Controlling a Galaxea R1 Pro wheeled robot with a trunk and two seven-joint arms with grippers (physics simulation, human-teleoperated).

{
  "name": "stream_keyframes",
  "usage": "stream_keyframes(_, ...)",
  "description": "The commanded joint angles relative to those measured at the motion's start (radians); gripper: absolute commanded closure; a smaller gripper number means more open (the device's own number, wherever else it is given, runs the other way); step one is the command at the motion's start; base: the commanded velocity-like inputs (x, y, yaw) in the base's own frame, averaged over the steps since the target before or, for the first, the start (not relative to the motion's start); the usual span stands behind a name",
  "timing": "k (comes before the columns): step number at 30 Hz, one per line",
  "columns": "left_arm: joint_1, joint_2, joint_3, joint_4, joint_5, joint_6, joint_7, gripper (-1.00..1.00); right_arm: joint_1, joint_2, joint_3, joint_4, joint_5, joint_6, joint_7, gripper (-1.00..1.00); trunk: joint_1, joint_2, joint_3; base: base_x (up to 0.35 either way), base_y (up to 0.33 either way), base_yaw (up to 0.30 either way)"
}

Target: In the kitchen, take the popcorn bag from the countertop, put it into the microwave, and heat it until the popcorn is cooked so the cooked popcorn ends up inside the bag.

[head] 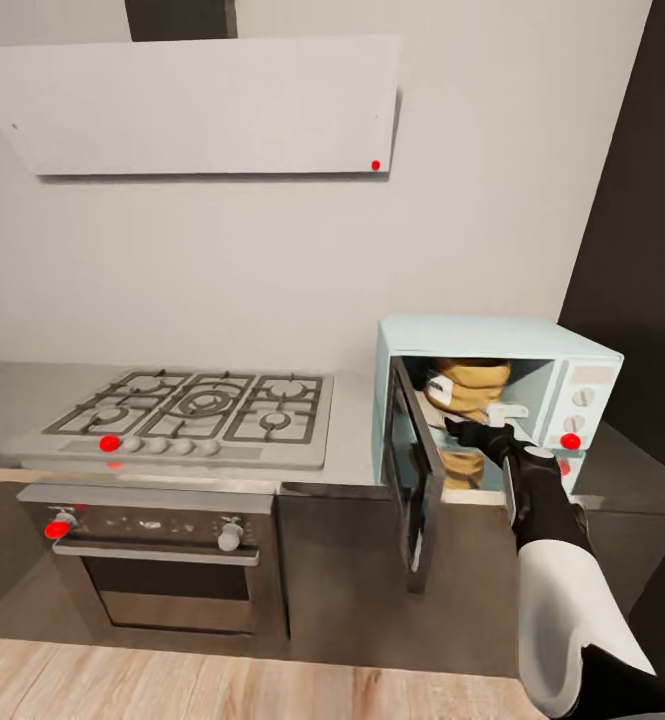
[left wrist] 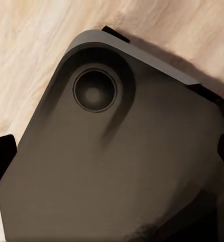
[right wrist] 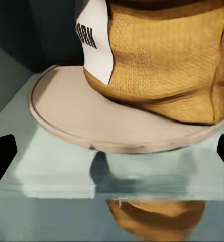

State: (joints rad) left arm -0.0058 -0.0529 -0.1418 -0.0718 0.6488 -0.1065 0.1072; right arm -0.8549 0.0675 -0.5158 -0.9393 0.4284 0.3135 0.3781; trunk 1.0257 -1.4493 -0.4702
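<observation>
The pale blue microwave (head: 492,342) stands on the grey countertop (head: 356,440) with its dark glass door (head: 417,480) swung open to the left. Inside, the mustard-yellow popcorn bag (head: 469,378) sits upright on the beige turntable plate (right wrist: 66,111). In the right wrist view the bag (right wrist: 162,65) shows its white label (right wrist: 97,35). No popcorn can be seen. My right gripper (head: 487,422) is open at the microwave's mouth, just in front of the bag and apart from it. The left gripper (left wrist: 112,154) is open with its fingers spread wide, pointing down at my grey base (left wrist: 117,166).
A gas hob (head: 192,410) lies left of the microwave, with a steel built-in oven (head: 162,560) below and a white hood (head: 202,105) above. A dark wall (head: 642,200) rises at the right. Wooden floor (head: 172,680) runs along the cabinets.
</observation>
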Motion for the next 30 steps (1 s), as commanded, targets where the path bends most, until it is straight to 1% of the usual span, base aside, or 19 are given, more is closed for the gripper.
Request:
stream_keyframes(1,0.0,-0.001,-0.009,0.0,0.006,-0.003,0.005,-1.0,-0.001,-0.004,-0.005,0.0,0.01,0.006,0.01,-1.0,-0.001,-0.001,-0.001,-0.344,0.0,0.0)
stream_keyframes(2,0.0,-0.001,-0.009,0.0,0.006,-0.002,0.005,-1.0,-0.001,-0.013,-0.006,0.0,0.01,0.007,0.011,-1.0,-0.001,-0.001,-0.001,-0.344,0.0,0.0)
stream_keyframes(4,0.0,-0.001,-0.008,0.0,0.006,-0.003,0.005,-1.0,-0.001,-0.064,-0.005,-0.005,0.014,0.03,0.023,-1.0,-0.001,-0.001,-0.001,-0.344,0.0,0.0)
stream_keyframes(7,0.0,-0.001,-0.008,0.0,0.006,-0.002,0.005,-1.0,-0.001,-0.146,-0.004,-0.037,0.016,0.203,0.157,-1.0,-0.001,-0.001,-0.001,-0.344,0.0,0.0)
stream_keyframes(8,0.0,-0.001,-0.007,0.0,0.006,-0.003,0.005,-1.0,-0.001,-0.188,-0.004,-0.076,0.028,0.293,0.3,-1.0,-0.001,-0.001,-0.001,-0.344,0.0,0.0)
stream_keyframes(9,0.0,-0.001,-0.007,0.0,0.006,-0.003,0.005,-1.0,-0.001,-0.225,-0.004,-0.093,0.055,0.336,0.406,-1.0,-0.001,-0.001,-0.001,-0.344,0.0,0.0)
stream_keyframes(11,0.0,-0.001,-0.007,0.0,0.006,-0.003,0.005,-1.0,0.01,-0.28,-0.004,-0.104,0.13,0.371,0.564,-1.0,-0.001,-0.001,-0.001,-0.344,0.0,0.0)
stream_keyframes(12,0.0,0.0,-0.007,0.0,0.006,-0.003,0.005,-1.0,0.036,-0.297,-0.005,-0.104,0.181,0.379,0.63,-1.0,-0.001,-0.001,-0.001,-0.344,0.0,0.0)
stream_keyframes(14,0.0,0.0,-0.007,0.0,0.007,-0.004,0.005,-1.0,0.114,-0.31,-0.005,-0.102,0.251,0.383,0.686,-1.0,-0.001,-0.001,-0.001,-0.344,0.0,0.0)
stream_keyframes(16,0.0,0.002,-0.008,-0.001,0.008,-0.004,0.005,-1.0,0.257,-0.314,-0.004,-0.073,0.298,0.376,0.704,-1.0,-0.001,-0.001,-0.001,-0.344,0.0,0.0)
stream_keyframes(17,0.0,0.003,-0.009,-0.002,0.007,-0.004,0.005,-1.0,0.298,-0.313,-0.004,-0.027,0.307,0.374,0.699,-1.0,-0.001,-0.001,-0.001,-0.344,0.0,0.0)
stream_keyframes(20,0.0,0.016,-0.009,-0.02,0.005,-0.002,0.006,-1.0,0.339,-0.313,-0.004,0.198,0.356,0.362,0.618,-1.0,-0.001,-0.001,-0.001,-0.153,0.0,0.0)
stream_keyframes(21,0.0,0.04,-0.01,-0.088,0.003,0.006,0.009,-1.0,0.346,-0.307,-0.004,0.339,0.368,0.327,0.516,-1.0,-0.001,-0.001,-0.001,-0.038,0.0,0.0)
stream_keyframes(22,0.0,0.059,-0.01,-0.137,0.003,0.015,0.01,-1.0,0.347,-0.305,-0.005,0.412,0.369,0.296,0.454,-1.0,-0.001,-0.001,-0.001,-0.024,0.0,0.0)
stream_keyframes(23,0.0,0.105,-0.009,-0.254,0.003,0.08,0.013,-1.0,0.349,-0.303,-0.007,0.556,0.368,0.201,0.317,-1.0,-0.001,-0.001,-0.001,-0.01,0.0,0.0)
stream_keyframes(24,-0.001,0.128,-0.009,-0.322,0.002,0.152,0.015,-1.0,0.349,-0.302,-0.009,0.626,0.358,0.138,0.244,-1.0,-0.001,-0.001,-0.001,-0.006,0.0,0.0)
stream_keyframes(26,-0.046,0.203,-0.008,-0.541,0.002,0.474,0.055,-1.0,0.35,-0.305,-0.015,0.855,0.278,-0.074,0.014,-1.0,-0.001,-0.001,-0.001,-0.002,0.0,0.0)
stream_keyframes(29,-0.192,0.228,-0.006,-0.654,0.003,0.651,0.117,-1.0,0.363,-0.304,-0.016,0.942,0.222,-0.213,-0.105,-1.0,-0.001,-0.001,-0.001,0.0,0.0,0.0)
stream_keyframes(30,-0.334,0.23,-0.004,-0.677,0.007,0.725,0.152,-1.0,0.404,-0.301,-0.015,0.96,0.207,-0.266,-0.156,-1.0,-0.001,-0.001,-0.001,0.0,0.0,0.0)
